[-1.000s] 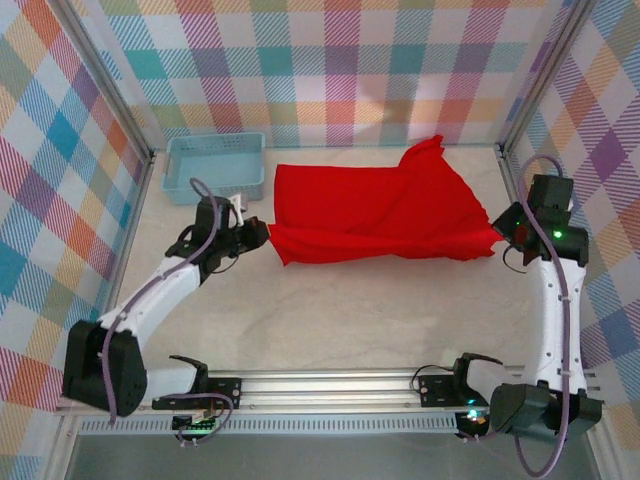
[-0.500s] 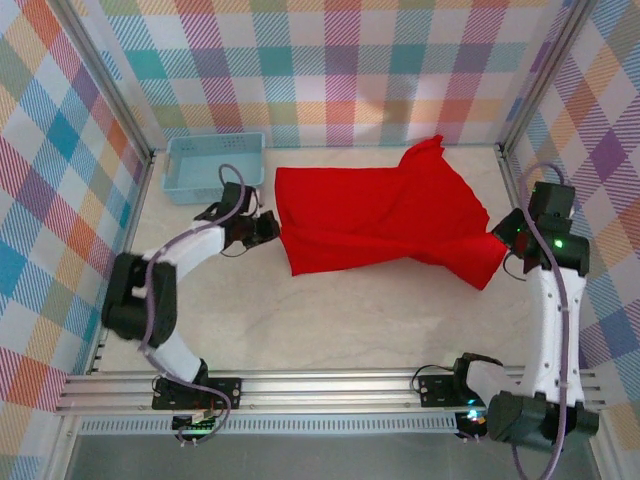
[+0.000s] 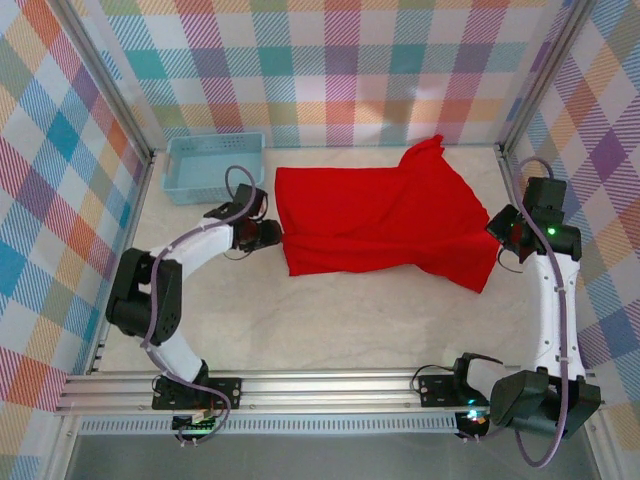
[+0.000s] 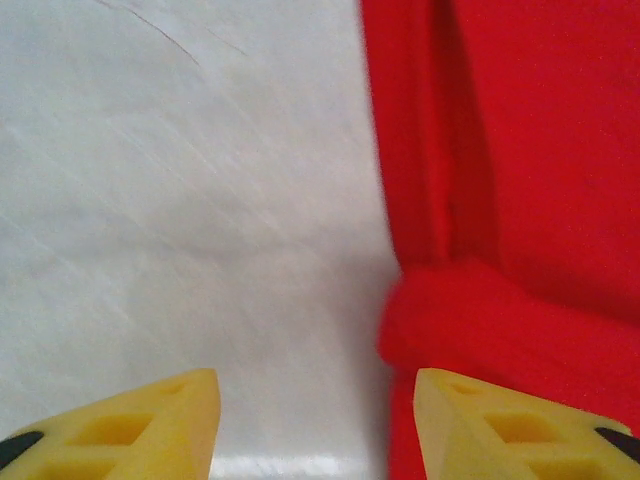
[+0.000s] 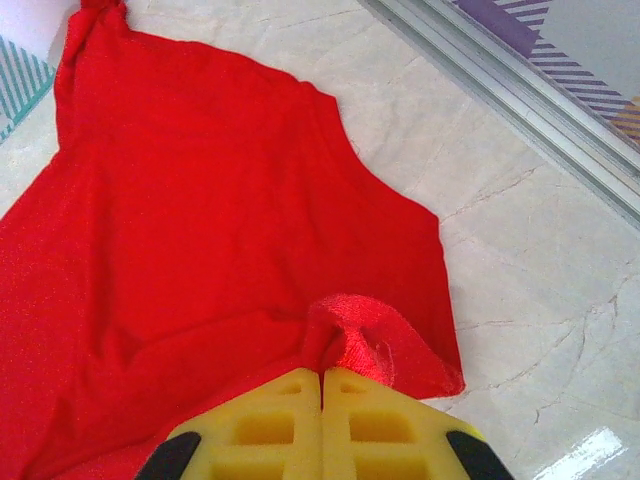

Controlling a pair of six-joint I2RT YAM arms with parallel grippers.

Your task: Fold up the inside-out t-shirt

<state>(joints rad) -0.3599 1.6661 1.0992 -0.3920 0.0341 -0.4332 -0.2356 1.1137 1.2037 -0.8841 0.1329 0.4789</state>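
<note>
T-shirt (image 3: 385,215) corner inside right end effector (image 5: 322,374)

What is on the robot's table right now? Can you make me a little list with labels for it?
shirt: red t-shirt, spread out with some wrinkles
basket: light-blue basket, far left corner, apart from the shirt
table: pale stone-look table
left fingers: open, at the shirt's rolled left edge, holding nothing
right fingers: shut on a bunched bit of the shirt's right edge
</note>
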